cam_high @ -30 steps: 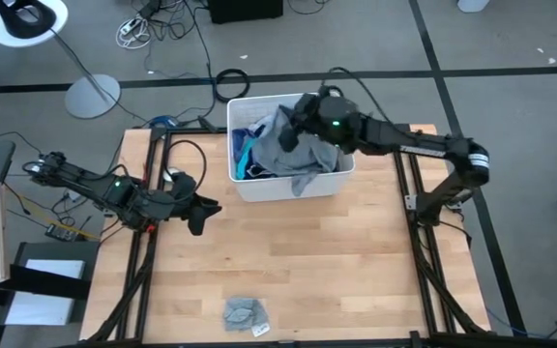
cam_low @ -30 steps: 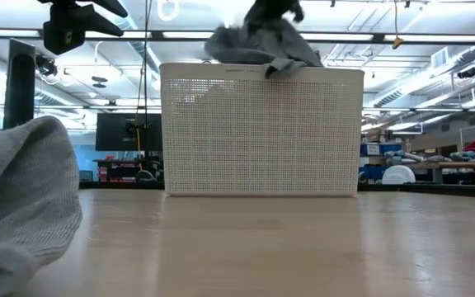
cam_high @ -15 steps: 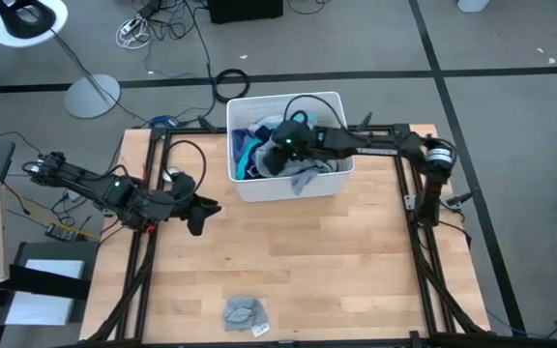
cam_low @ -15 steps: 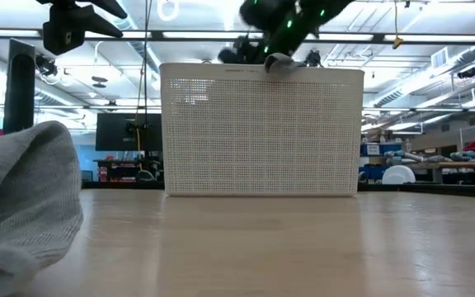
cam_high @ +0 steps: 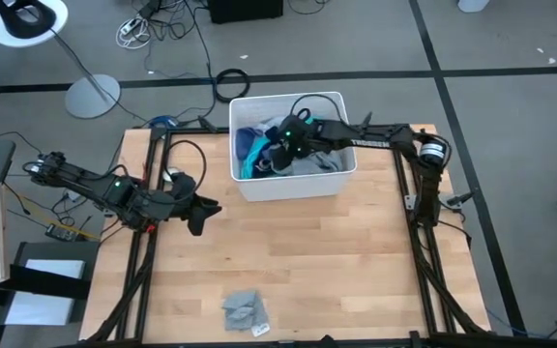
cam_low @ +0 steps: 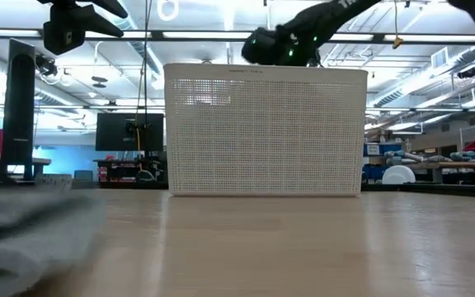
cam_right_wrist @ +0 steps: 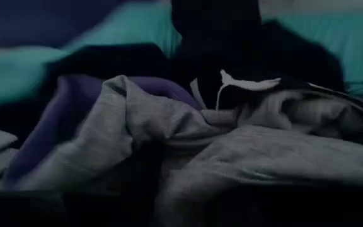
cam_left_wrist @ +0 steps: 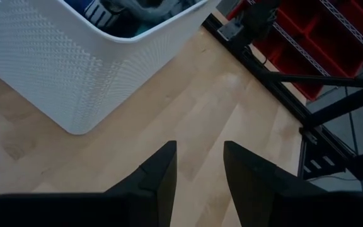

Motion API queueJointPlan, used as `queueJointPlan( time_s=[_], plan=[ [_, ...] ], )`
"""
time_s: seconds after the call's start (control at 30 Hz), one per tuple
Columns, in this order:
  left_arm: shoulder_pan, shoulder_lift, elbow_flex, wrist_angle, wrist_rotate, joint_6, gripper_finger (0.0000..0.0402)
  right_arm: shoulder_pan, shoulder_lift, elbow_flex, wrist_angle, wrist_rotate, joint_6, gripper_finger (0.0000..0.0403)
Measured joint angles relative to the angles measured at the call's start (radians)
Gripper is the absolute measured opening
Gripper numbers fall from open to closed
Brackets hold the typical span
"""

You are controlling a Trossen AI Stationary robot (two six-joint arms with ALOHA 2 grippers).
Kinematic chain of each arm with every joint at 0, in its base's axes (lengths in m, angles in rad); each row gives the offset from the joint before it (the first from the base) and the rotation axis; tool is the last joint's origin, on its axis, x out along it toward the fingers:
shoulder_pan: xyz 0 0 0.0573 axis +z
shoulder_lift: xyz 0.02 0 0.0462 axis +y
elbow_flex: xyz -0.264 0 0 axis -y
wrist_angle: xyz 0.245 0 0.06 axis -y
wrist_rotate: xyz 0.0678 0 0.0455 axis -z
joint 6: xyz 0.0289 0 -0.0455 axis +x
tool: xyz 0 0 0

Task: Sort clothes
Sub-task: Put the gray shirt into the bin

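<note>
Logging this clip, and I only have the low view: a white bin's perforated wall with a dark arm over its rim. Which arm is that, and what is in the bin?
Observer: The right gripper, reaching down into the white bin from the table's right side.
Operator: What is under it?
Observer: A grey t-shirt, with a turquoise top beyond it.
Operator: And the left arm?
Observer: The left gripper hangs open over bare wood, apart from the bin.
Operator: Anything sorted out yet?
Observer: One small grey piece lies near the table's front edge.
</note>
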Motion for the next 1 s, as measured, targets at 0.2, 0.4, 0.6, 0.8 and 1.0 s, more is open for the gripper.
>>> queueJointPlan(
  time_s=[0.2, 0.4, 0.6, 0.8, 1.0],
  plan=[
    [0.0, 0.0, 0.0, 0.005, 0.015, 0.0, 0.0136, 0.001, -0.19, -0.001, 0.04, 0.056, -0.057, 0.0228],
    [-0.003, 0.009, 0.0, 0.069, 0.079, 0.023, 0.0136, 0.031, -0.387, 0.0, 0.017, 0.067, -0.039, 0.0228],
    [-0.091, 0.108, 0.0, 0.173, 0.123, 0.019, 0.0136, 0.132, -0.559, 0.001, -0.099, 0.074, -0.013, 0.0228],
    [-0.206, 0.307, 0.006, 0.233, 0.123, -0.104, 0.0136, 0.274, -0.685, 0.001, -0.219, 0.118, 0.053, 0.0228],
    [-0.31, 0.563, 0.104, 0.201, 0.105, -0.197, 0.0128, 0.418, -0.765, 0.001, -0.253, 0.171, 0.119, 0.0227]
  ],
)
